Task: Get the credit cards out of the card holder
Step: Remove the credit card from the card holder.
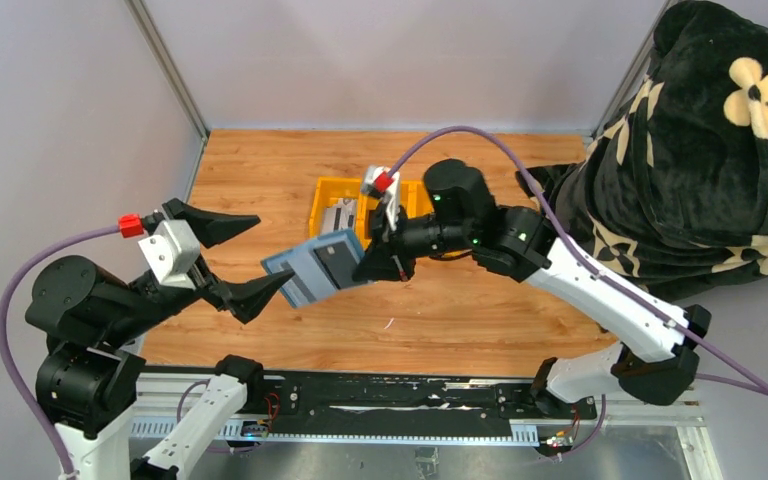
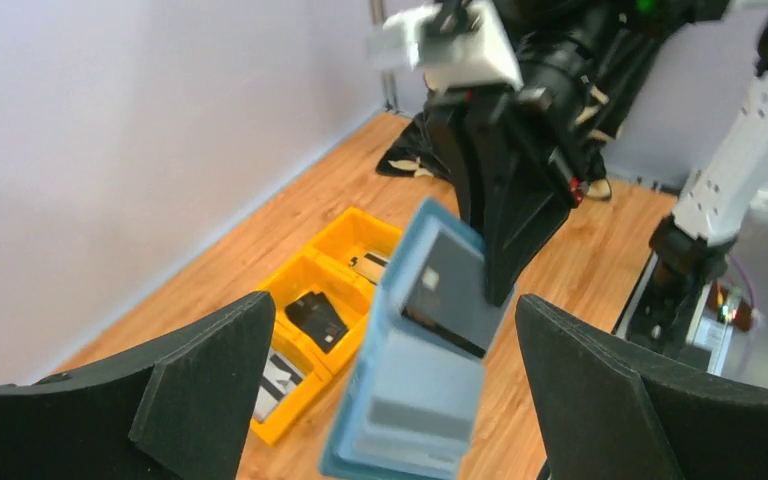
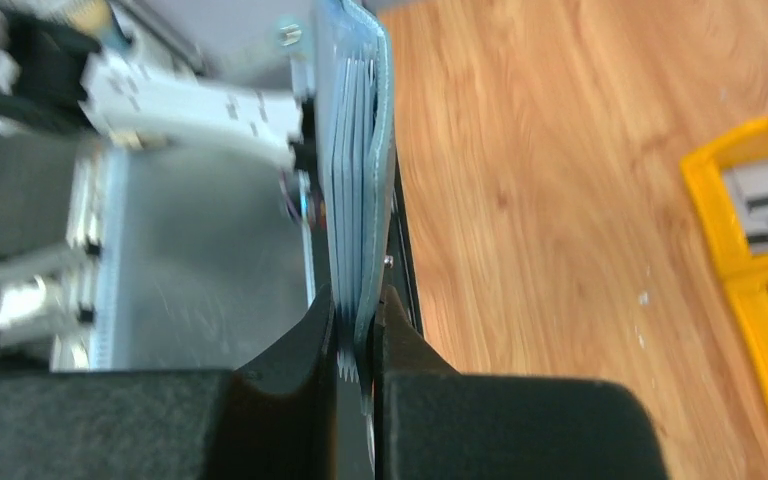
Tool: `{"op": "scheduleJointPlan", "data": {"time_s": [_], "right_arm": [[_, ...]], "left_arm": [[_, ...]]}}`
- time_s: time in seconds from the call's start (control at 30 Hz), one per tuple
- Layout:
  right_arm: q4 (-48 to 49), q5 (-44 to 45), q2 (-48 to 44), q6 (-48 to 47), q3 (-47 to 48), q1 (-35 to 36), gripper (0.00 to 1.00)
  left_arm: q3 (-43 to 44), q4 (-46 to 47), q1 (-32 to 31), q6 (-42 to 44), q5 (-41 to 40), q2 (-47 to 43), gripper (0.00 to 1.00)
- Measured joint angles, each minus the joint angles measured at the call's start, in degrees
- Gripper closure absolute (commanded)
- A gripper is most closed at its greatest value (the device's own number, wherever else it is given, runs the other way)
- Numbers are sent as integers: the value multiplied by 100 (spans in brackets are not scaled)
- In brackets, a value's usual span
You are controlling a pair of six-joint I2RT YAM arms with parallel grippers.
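Left hand (image 1: pixel 272 250) stands wide open at the left of the bench (image 1: pixel 260 170), its two black fingers (image 2: pixel 200 385) spread far apart and clamping nothing. In the left wrist view the near end of the card holder (image 1: pixel 315 268) hangs between those fingers, clear of both. The holder is off the bench, tilted in the air between the two arms and just in front of the yellow tray (image 1: pixel 325 184). A dark, card-shaped rectangle (image 1: pixel 337 257) lies against the face it turns up to the top camera; whether this is one of the credit cards I cannot tell.

At the holder's right end the right hand (image 1: pixel 378 262) is closed on it. In the right wrist view the holder shows edge-on, pinched between the two black fingers, with thin pale layers along its length.

The tray rests on the bench behind the holder. Its compartments hold a black object (image 2: pixel 317 318) and pale flat pieces, too blurred to name. At the far right a black blanket (image 1: pixel 700 200) with a cream flower pattern lies heaped at the edge of the bench.
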Motion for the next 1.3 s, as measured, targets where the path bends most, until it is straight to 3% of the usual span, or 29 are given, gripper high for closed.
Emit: {"op": "scheduleJointPlan", "data": {"time_s": [0.13, 0.27, 0.43, 0.67, 0.8, 0.87, 0.93, 1.0, 1.07, 1.17, 1.3], "right_arm": [[-1956, 439, 658, -940, 787, 483, 100], [-2981, 713, 1217, -1486, 1416, 931, 100], [-3613, 872, 1615, -1930, 2079, 1252, 100], [-3947, 901, 2061, -2264, 2900, 1469, 100], [-4057, 898, 2286, -2358, 3150, 1471, 100], [-4124, 903, 2413, -2402, 3329, 1471, 100], [-4131, 898, 2476, -2439, 3453, 1482, 98], [-4148, 905, 2479, -2472, 3482, 1508, 90], [-4153, 901, 2463, -2490, 3480, 1515, 74], [-3733, 925, 2223, -2450, 3062, 1517, 60], [-2083, 1036, 1051, -2116, 1200, 1469, 33]], "left_arm": [[210, -420, 0, 743, 492, 111, 4], [-83, -1086, 0, 1451, 1054, 269, 6], [-907, -1808, -2, 1893, 1620, 374, 9], [-1241, -1969, -76, 1849, 2179, 232, 22], [-1432, -1978, -111, 1810, 2409, 173, 42], [-1543, -1996, -116, 1812, 2503, 173, 68], [-1617, -2026, -118, 1838, 2538, 192, 85], [-1641, -2024, -118, 1950, 2562, 214, 100], [-1637, -2048, -136, 2037, 2570, 214, 100], [-1558, -2098, -142, 2184, 2516, 212, 100], [-1285, -2157, -144, 2352, 2448, 251, 100]]}}
